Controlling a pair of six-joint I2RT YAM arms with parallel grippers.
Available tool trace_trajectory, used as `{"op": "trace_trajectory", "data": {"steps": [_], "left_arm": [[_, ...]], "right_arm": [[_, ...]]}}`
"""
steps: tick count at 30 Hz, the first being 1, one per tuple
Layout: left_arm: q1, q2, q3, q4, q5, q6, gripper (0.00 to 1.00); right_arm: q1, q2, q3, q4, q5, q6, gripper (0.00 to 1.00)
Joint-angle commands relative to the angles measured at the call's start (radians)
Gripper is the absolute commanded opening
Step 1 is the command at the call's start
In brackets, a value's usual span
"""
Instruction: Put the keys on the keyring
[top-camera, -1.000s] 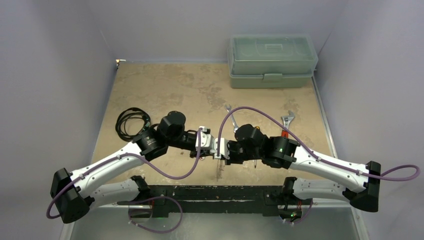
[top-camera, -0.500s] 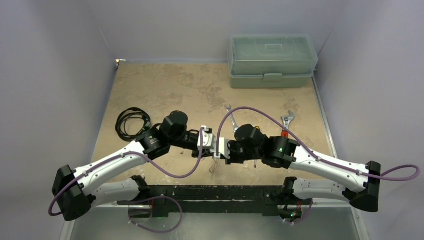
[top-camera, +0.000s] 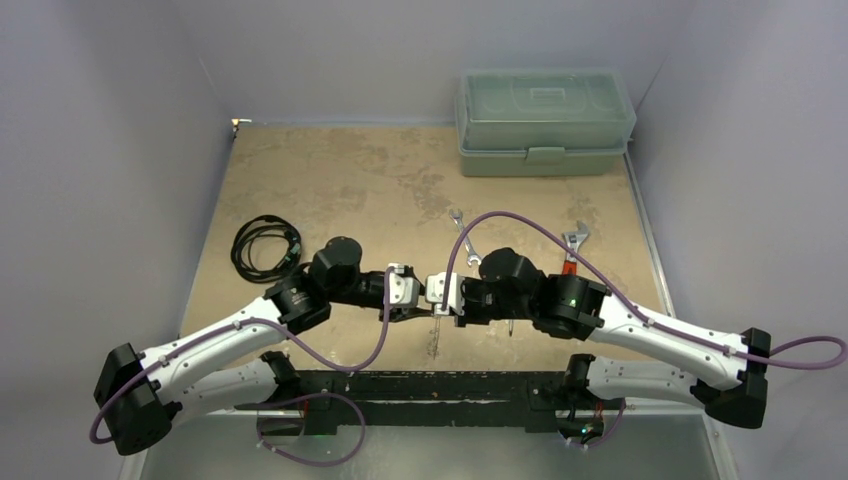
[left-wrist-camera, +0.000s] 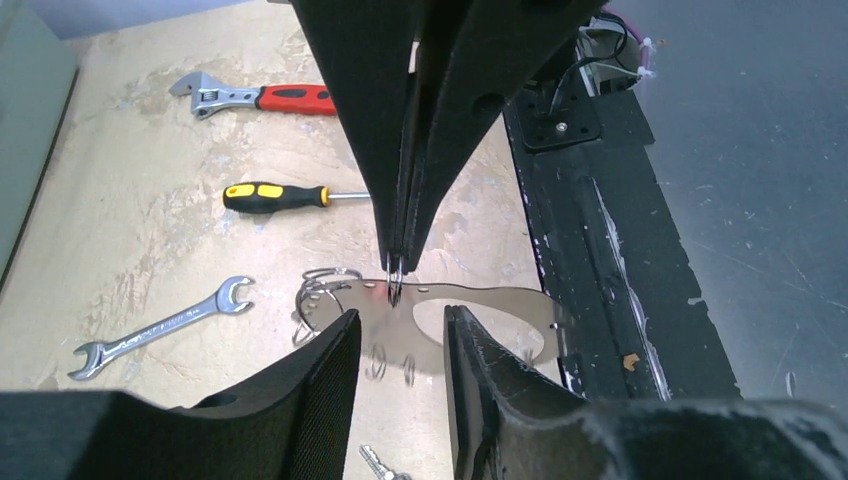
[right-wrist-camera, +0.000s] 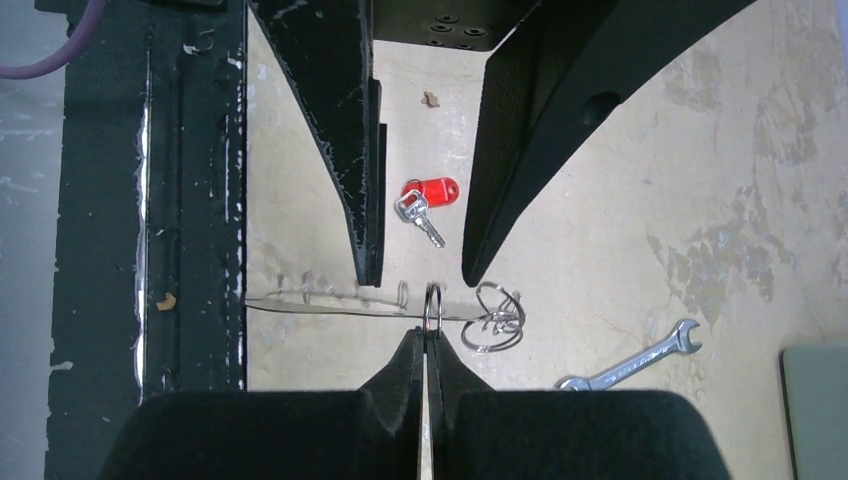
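My right gripper is shut on a small split ring threaded on the keyring. The keyring is a thin shiny silvery piece with an oval opening, seen edge-on in the right wrist view. It hangs well above the table near its front edge. My left gripper is open and empty, its fingers either side of the keyring, facing the right gripper. A small silvery key with a red tag lies on the table under the left gripper. Loose rings sit at the keyring's far end.
A small silver spanner, a yellow-and-black screwdriver and a red-handled adjustable wrench lie on the tan table. A green toolbox stands at the back right. A coiled black cable lies left. The black base rail runs along the near edge.
My left gripper has opened slightly, with a small gap to the right gripper. The right gripper has stayed shut on the ring and shifted slightly.
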Motion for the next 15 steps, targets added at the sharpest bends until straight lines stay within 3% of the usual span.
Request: {"op": "trace_trajectory", "data": {"steps": [1, 9, 15], "left_arm": [[-0.005, 0.002, -0.006, 0.092, 0.004, -0.029, 0.34], [-0.006, 0.033, 0.008, 0.124, 0.028, -0.035, 0.28], [-0.006, 0.047, 0.012, 0.111, 0.037, -0.033, 0.17]], "right_arm": [[0.001, -0.011, 0.033, 0.055, 0.003, 0.000, 0.00], [0.001, 0.001, 0.032, 0.059, -0.001, -0.001, 0.00], [0.001, 0.008, 0.036, 0.059, -0.006, -0.004, 0.00]]}}
